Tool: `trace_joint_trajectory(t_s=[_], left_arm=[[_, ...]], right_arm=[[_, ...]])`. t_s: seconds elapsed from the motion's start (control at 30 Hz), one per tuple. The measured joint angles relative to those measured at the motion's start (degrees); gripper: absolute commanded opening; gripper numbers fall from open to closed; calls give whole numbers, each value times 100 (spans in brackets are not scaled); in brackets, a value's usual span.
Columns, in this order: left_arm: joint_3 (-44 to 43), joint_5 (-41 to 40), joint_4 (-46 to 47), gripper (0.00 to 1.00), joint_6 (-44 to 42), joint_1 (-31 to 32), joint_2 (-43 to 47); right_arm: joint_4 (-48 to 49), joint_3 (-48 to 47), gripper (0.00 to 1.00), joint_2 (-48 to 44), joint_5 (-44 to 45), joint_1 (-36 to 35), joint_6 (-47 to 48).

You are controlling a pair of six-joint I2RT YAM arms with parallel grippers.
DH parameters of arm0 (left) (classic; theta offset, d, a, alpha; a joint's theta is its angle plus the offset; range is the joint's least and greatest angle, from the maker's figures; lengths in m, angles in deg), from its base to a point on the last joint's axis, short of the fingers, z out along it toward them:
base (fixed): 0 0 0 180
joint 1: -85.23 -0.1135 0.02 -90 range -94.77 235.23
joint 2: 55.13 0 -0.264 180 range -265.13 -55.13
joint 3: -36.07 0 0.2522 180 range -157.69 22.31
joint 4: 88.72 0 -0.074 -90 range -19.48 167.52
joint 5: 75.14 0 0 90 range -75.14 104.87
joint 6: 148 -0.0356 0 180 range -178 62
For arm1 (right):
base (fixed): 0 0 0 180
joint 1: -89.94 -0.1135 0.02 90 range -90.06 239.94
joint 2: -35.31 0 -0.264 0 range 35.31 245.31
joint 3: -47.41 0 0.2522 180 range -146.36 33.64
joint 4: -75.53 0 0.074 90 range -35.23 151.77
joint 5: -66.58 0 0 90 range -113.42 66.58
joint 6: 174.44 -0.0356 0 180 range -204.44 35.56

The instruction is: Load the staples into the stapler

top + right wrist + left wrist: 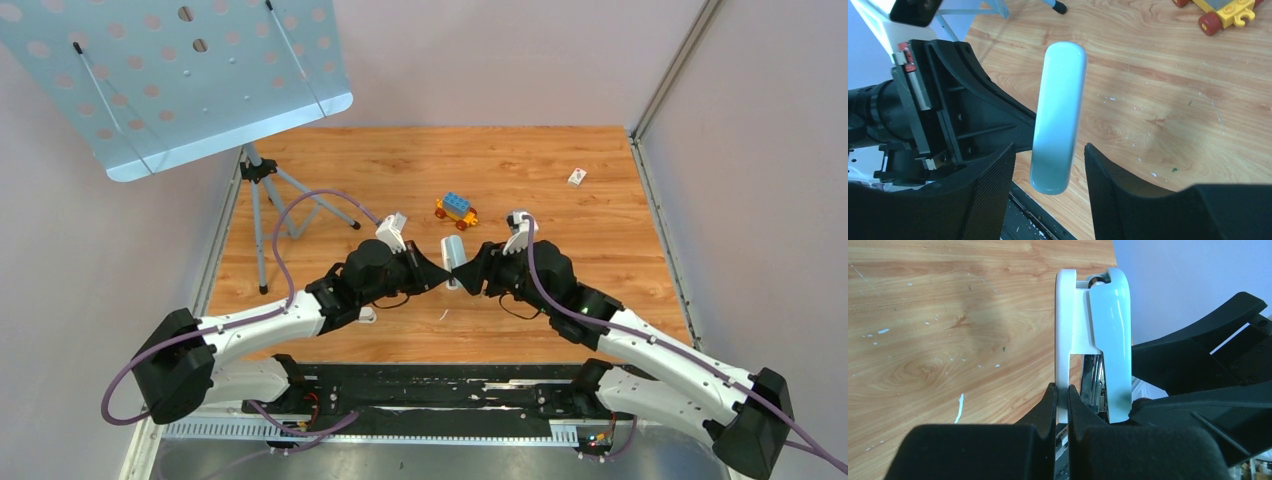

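I see my left claw [1062, 399] pinching the glossy pale-blue stapler [1108, 330] by its white base; my right claw [1048, 160] stands wide around it.

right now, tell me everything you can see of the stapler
The stapler is glossy plastic: a pale blue-grey rounded cover over a thin white base, with a shiny metal magazine showing between them. It seems held off the wooden table, between the two arms. The left gripper is shut on the base's edge. The right gripper stands open around the cover, not touching it.
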Motion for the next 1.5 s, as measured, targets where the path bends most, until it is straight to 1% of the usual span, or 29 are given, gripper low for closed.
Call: trace_joint_trajectory(t_s=[0.3, 0.37, 0.53, 0.67, 0.8, 1.03, 1.13, 1.3, 1.5], left_arm=[[0, -229, -232, 0, -221, 0, 46], [0, -269, -291, 0, -260, 0, 46], [0, -367, -367, 0, -337, 0, 46], [0, -411, -415, 0, -387, 0, 55], [13, -431, -417, 0, -656, 0, 155], [50, -704, -726, 0, -1895, 35, 623], [111, -702, -789, 0, -2369, 57, 789], [175, -608, -804, 0, -3029, 87, 813], [426, -522, -313, 0, -3650, 114, 621]], right_arm=[[-229, 0, 52, 291, -2, -72, 155], [-225, -2, 50, 387, -2, -118, 164], [-203, -9, 40, 599, -4, -245, 168], [-164, -11, 23, 680, 4, -297, 157], [-177, -11, 18, 616, 35, -308, 166], [-293, 7, 15, -195, 92, -332, 306], [-330, 61, 15, -522, 127, -332, 398], [-470, 120, 17, -876, 131, -330, 549], [-758, 15, 18, -984, -116, -114, 907]])
